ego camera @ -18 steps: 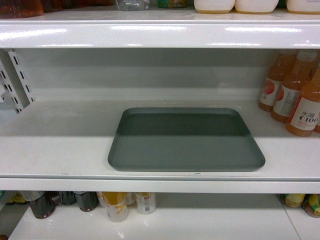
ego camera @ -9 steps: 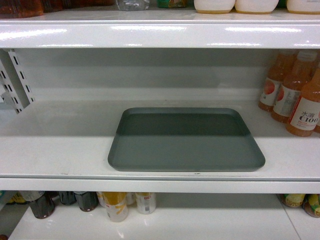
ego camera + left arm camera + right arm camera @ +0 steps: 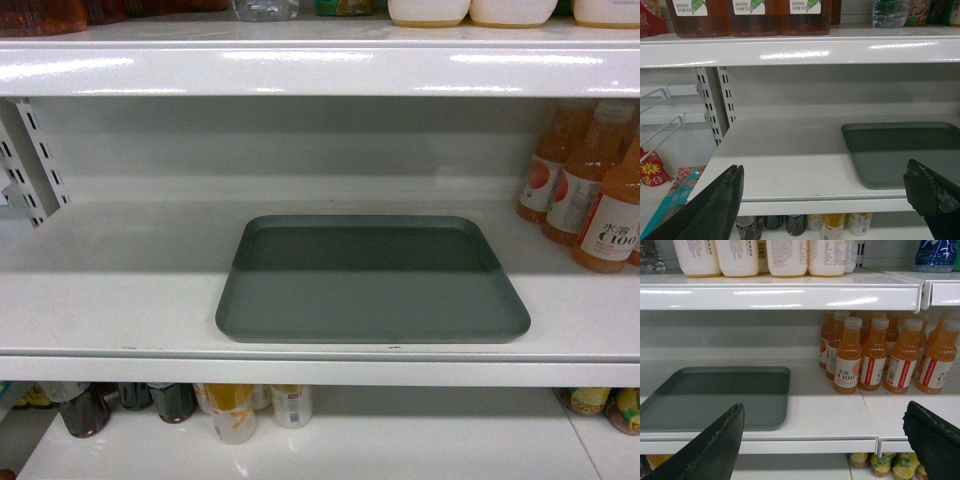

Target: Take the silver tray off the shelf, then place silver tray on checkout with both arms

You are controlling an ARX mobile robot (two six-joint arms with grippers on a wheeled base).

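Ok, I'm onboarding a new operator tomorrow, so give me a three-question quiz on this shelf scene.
1. True or false: the grey-green tray lies flat on the shelf, untouched by either gripper.
2. What stands right of the tray: A) orange drink bottles, B) a scanner, C) cups?
3. How do the left gripper and right gripper stand?

Key: 1 true; 2 A; 3 both open, fingers spread wide, short of the shelf's front edge.

Grey-green tray [image 3: 905, 152] cut by left wrist frame edge; orange bottles [image 3: 590, 190] cropped in head view.
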